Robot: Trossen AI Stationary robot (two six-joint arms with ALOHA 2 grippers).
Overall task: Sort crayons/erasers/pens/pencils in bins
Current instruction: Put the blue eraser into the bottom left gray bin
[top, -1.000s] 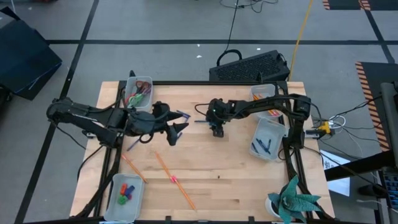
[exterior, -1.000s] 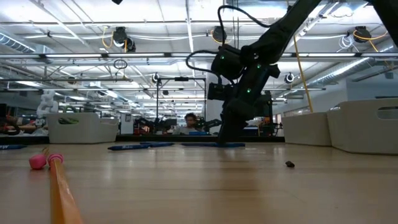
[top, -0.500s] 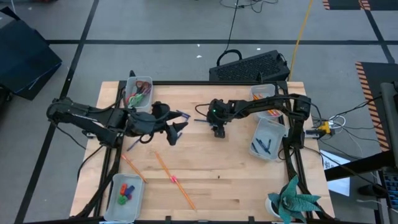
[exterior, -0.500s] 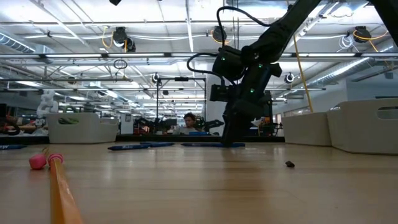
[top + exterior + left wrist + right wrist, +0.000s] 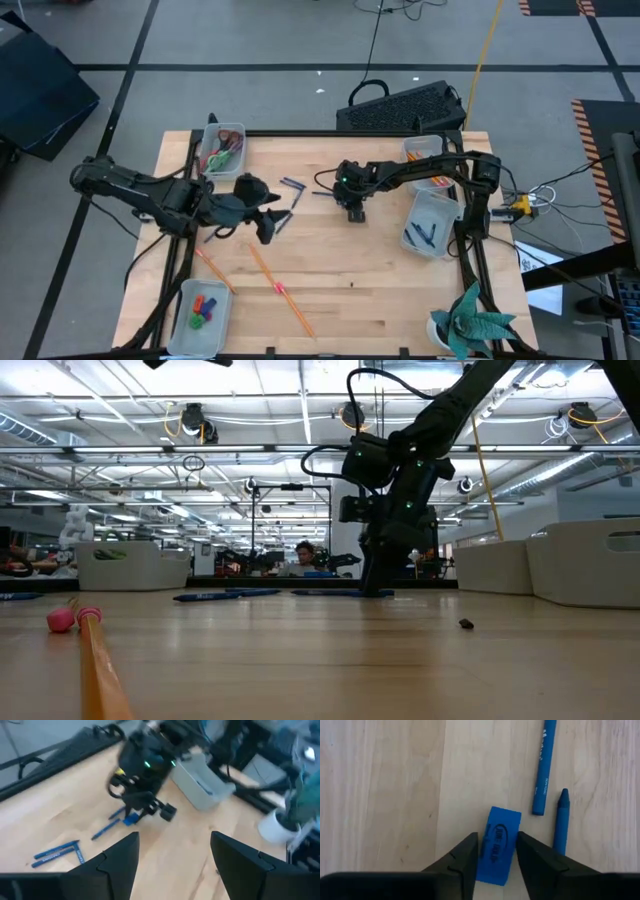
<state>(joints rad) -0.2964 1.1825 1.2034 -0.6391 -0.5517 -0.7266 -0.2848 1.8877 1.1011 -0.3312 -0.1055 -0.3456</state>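
Right gripper [image 5: 495, 865]: fingers straddling the flat blue rectangular eraser [image 5: 498, 844], not visibly pinching
Eraser: mid-table, beside blue crayons [image 5: 561, 821]
Your move: centre, then squeeze
Left gripper [image 5: 172, 857]: spread, empty

High: overhead. Low: tabletop, level. Wrist cams: left far; right close over eraser [image 5: 497, 844].

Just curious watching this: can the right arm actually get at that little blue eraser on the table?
Probably yes: the right gripper is open with its fingers either side of the blue eraser, and nothing lies between them.
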